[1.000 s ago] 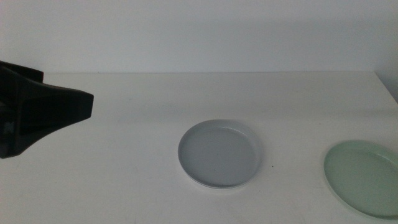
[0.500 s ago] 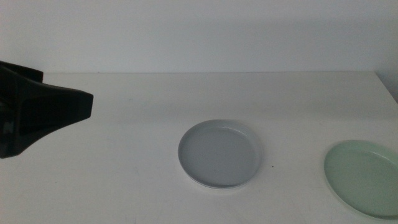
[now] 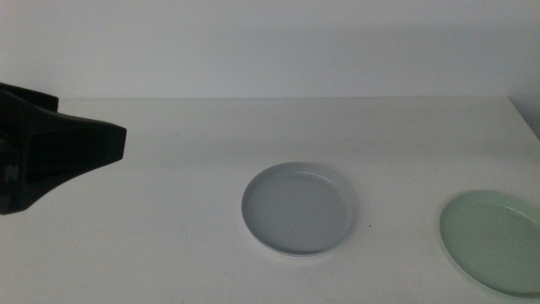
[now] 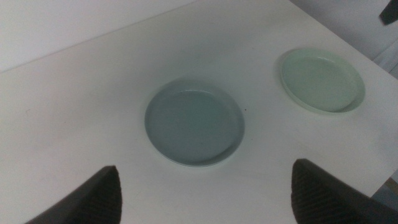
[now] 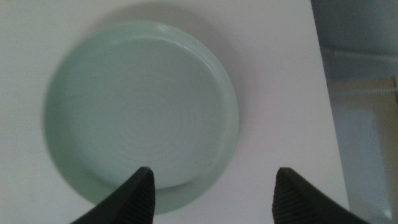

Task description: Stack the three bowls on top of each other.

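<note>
Hovering at the left of the counter (image 3: 169,211), my left hand (image 4: 205,193) has its jaws spread wide and holds nothing; the middle view shows only its dark bulk at the left edge. Its wrist camera takes in the grey bowl (image 3: 297,209) near the counter's centre and the mint green bowl (image 3: 494,241) well apart to the right. My right hand (image 5: 211,193), unseen in the middle view, is moving down toward the mint green bowl, still well above it, jaws apart and empty. I cannot find a white bowl in any view.
</note>
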`<action>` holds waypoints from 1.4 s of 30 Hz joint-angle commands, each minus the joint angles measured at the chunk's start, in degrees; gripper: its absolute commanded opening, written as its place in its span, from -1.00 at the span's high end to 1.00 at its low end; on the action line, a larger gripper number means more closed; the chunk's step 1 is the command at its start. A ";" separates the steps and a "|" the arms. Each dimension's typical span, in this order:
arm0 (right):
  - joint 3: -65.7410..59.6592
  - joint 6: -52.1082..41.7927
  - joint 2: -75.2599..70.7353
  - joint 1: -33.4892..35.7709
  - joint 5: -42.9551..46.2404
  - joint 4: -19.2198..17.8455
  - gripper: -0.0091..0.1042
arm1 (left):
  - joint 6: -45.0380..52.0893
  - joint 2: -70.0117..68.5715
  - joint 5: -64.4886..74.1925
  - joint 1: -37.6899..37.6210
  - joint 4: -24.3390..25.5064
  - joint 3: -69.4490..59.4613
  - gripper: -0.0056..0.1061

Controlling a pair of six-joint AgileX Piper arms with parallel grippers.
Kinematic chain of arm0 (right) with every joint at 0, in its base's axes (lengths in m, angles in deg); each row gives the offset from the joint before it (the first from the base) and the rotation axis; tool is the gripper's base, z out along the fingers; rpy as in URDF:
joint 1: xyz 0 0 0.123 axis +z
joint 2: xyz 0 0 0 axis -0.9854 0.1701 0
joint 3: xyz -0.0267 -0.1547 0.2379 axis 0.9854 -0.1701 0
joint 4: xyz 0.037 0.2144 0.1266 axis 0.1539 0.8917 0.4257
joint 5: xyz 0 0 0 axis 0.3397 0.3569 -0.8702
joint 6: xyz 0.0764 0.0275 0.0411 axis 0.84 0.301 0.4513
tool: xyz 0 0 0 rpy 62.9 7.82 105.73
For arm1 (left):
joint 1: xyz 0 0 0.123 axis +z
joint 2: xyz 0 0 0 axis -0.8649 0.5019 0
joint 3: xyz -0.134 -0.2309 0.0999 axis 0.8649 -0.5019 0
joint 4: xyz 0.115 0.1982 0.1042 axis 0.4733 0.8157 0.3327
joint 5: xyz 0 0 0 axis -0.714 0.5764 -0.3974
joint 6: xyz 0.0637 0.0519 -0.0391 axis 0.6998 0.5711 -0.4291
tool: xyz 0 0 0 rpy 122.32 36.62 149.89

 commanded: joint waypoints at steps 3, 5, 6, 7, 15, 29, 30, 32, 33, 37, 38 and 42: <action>2.03 -0.87 4.79 -0.92 1.88 -2.64 -0.05 | -0.31 -0.16 -3.58 -0.02 -1.88 1.37 -0.71; 1.63 -1.92 7.22 -0.92 2.62 -3.25 -0.05 | -0.31 -0.16 -3.58 -0.02 -1.88 1.37 -0.71; 1.44 -2.48 8.46 -0.92 3.66 -3.25 -0.04 | -0.31 -0.16 -3.58 -0.02 -1.88 1.37 -0.71; 1.25 -2.60 9.63 -0.92 4.85 -3.25 -0.03 | -0.31 -0.16 -3.58 -0.02 -1.88 1.37 -0.71; 0.53 -3.11 17.20 -0.92 11.37 -3.82 0.00 | -0.31 -0.16 -3.58 -0.02 -1.88 1.37 -0.71; 0.53 -3.11 24.99 -0.92 13.66 -3.74 0.00 | -0.31 -0.16 -3.58 -0.02 -1.88 1.37 -0.71; 0.53 -3.11 25.48 -0.92 13.66 -3.55 0.01 | -0.31 -0.16 -3.55 -0.02 -1.88 1.37 -0.71; 0.53 -3.11 26.21 -0.92 13.86 -3.25 0.05 | -0.31 -0.16 -3.61 -0.02 -1.88 1.37 -0.71; 0.53 -3.11 26.62 -0.92 13.81 -3.25 0.08 | -0.31 -0.16 -3.61 -0.02 -1.88 1.37 -0.71; 0.53 -3.11 27.20 -0.92 13.43 -3.25 0.31 | -0.31 -0.16 -3.60 -0.02 -1.88 1.37 -0.71; 0.53 -3.11 27.20 -0.92 13.43 -3.25 0.41 | -0.31 -0.16 -3.60 -0.02 -1.88 1.37 -0.71; 0.53 -3.11 26.96 -0.92 11.62 -4.72 0.84 | -0.31 -0.16 -3.60 -0.02 -1.88 1.37 -0.71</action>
